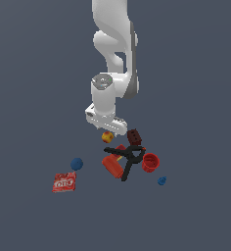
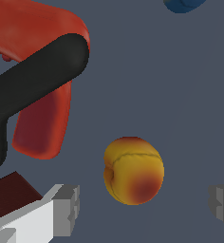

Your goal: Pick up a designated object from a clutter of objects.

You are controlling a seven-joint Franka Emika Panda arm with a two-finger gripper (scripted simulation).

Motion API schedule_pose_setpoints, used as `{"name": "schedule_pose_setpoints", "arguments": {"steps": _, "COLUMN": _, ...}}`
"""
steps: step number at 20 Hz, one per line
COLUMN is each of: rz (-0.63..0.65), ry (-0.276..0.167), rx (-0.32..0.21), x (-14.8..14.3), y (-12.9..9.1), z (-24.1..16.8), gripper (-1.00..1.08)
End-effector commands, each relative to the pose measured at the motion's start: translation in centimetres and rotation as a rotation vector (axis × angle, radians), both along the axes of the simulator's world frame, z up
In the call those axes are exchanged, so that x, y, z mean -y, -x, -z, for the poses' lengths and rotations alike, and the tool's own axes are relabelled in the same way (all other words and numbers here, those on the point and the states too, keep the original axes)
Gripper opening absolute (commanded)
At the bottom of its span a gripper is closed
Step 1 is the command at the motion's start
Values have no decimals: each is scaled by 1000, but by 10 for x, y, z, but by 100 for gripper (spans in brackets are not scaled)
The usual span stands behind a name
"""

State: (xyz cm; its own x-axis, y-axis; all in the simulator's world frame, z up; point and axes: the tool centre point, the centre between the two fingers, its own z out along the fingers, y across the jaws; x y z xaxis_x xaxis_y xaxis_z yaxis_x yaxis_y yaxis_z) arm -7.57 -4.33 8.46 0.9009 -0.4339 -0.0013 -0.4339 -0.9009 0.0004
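The gripper (image 2: 144, 204) hangs low over the yellow-orange ball with red patches (image 2: 133, 170), its two grey fingers (image 2: 66, 209) spread wide on either side of the ball with clear gaps, so it grips nothing. Taking the ball as the landmark, it rests on the grey floor (image 1: 29, 98) at the edge of the pile: the black clamp (image 1: 126, 158) and red box (image 1: 113, 164) lie just beside it, with the dark-red block (image 1: 134, 137) close by. Farther from the ball sit the red cup (image 1: 150, 163), a blue ball, a small blue piece and, well apart, a red packet (image 1: 64, 182).
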Motion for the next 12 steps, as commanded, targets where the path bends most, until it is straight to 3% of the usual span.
{"name": "schedule_pose_setpoints", "arguments": {"steps": 1, "rz": 0, "ry": 0, "rx": 0, "x": 0, "y": 0, "z": 1, "gripper": 100}}
{"name": "schedule_pose_setpoints", "arguments": {"steps": 12, "rz": 3, "ry": 0, "rx": 1, "x": 0, "y": 1, "z": 39, "gripper": 100}}
